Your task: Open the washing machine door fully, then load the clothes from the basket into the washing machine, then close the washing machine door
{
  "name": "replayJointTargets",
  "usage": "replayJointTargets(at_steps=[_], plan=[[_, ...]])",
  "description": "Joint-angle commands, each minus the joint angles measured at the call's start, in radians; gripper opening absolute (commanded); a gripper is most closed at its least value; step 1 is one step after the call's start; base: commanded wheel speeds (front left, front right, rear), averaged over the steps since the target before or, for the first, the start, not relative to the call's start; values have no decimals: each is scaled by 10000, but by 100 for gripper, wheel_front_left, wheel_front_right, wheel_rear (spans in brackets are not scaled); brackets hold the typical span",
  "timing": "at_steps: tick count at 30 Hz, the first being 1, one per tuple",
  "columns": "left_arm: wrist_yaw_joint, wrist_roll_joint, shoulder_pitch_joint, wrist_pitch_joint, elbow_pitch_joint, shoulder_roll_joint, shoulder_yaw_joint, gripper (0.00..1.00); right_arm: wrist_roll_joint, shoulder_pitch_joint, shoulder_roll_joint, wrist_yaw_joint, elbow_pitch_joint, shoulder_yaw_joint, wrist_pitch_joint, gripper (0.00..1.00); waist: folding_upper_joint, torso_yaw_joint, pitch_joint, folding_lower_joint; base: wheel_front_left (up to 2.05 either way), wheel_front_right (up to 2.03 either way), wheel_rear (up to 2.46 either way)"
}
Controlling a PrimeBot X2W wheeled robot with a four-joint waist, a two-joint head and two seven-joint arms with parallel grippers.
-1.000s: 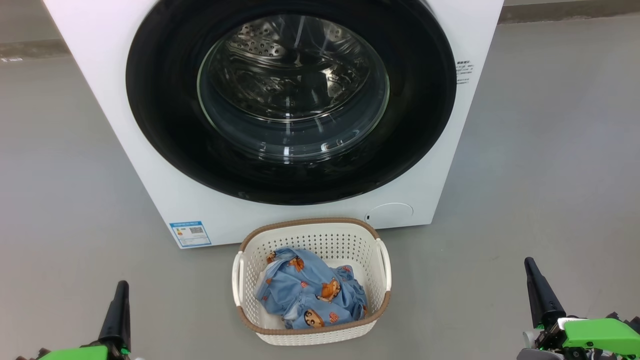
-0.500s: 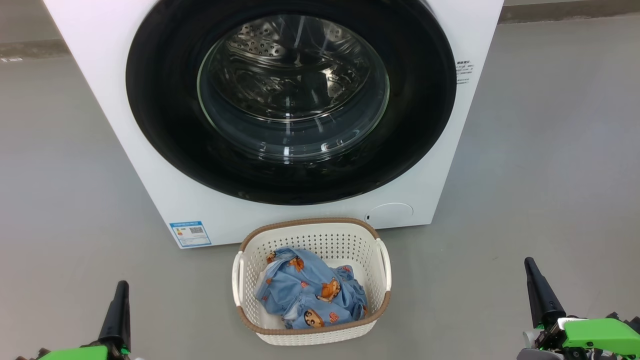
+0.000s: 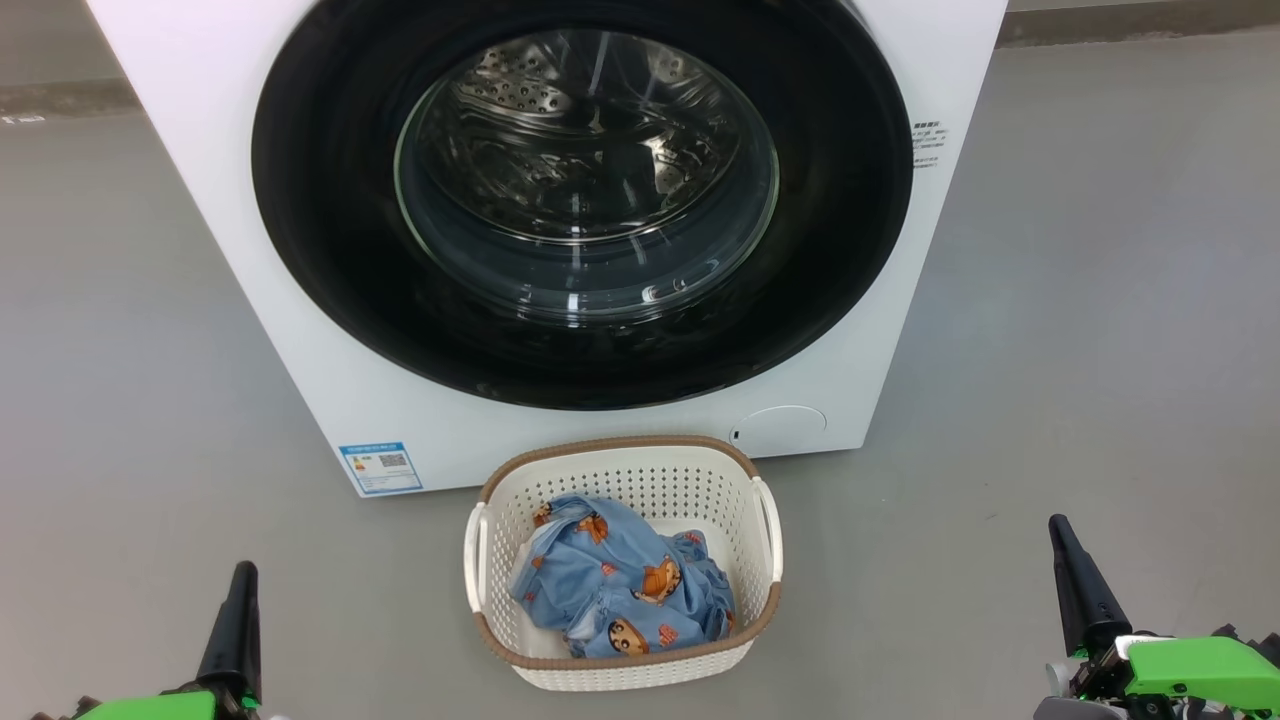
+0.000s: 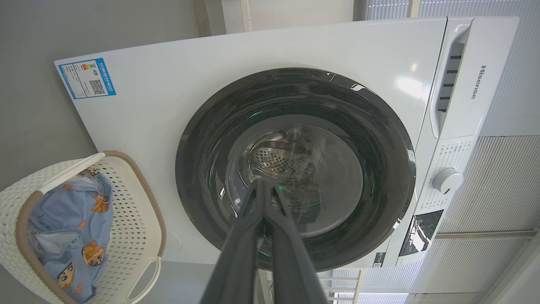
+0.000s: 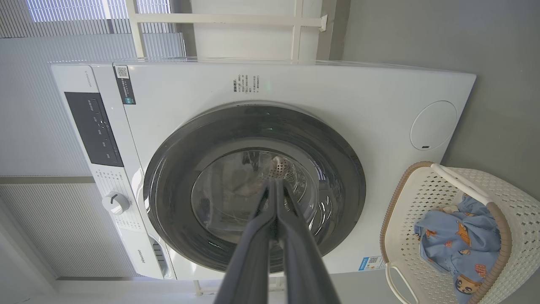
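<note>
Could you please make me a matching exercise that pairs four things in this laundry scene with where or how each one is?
Things:
1. washing machine door
2. clothes
3. basket
4. blue sticker

States:
A. standing directly on the floor
B. shut
C. stuck to the white front of the washing machine
D. lying inside the basket

Pairs: 1-B, 2-D, 3-A, 4-C

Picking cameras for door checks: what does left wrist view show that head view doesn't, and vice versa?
Left wrist view's extras: control knob, black display panel, brand lettering. Head view's extras: right claw, shut. Shared: washing machine door, closed; basket holding clothes; blue energy sticker; left claw, shut.
</note>
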State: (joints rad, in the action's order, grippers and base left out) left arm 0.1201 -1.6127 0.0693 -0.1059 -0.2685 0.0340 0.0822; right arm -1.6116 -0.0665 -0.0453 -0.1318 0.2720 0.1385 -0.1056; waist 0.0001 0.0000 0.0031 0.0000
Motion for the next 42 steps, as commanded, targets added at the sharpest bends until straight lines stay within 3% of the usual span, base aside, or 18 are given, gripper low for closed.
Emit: replayJointTargets(at_steps=[1, 15, 16, 26, 31, 42], plan=[[106, 50, 388, -80, 236, 163, 326, 0, 35, -415, -49, 11, -272, -241, -82, 0, -1, 0, 0, 0, 0, 0, 0], [106, 50, 388, -81, 236, 163, 326, 0, 33, -415, -49, 11, -272, -243, -80, 0, -1, 0, 0, 0, 0, 0, 0], [-6, -2, -10, 6, -23, -9, 0, 100, 1, 10, 6, 0, 32, 2, 5, 100, -1, 0, 0, 0, 0, 0, 0], [-9, 28, -247, 190, -336, -133, -187, 100, 106, 271, 123, 1, 366, -28, 204, 100, -1, -1, -2, 22, 0, 0, 0], [-4, 66, -260, 339, -286, -121, -295, 100, 240, 307, 116, 1, 285, -17, 351, 100, -1, 0, 20, 2, 0, 0, 0], [5, 317, -244, 637, -214, -92, -458, 100, 921, 298, 101, 2, 100, 74, 643, 100, -1, -2, 46, 1, 0, 0, 0]])
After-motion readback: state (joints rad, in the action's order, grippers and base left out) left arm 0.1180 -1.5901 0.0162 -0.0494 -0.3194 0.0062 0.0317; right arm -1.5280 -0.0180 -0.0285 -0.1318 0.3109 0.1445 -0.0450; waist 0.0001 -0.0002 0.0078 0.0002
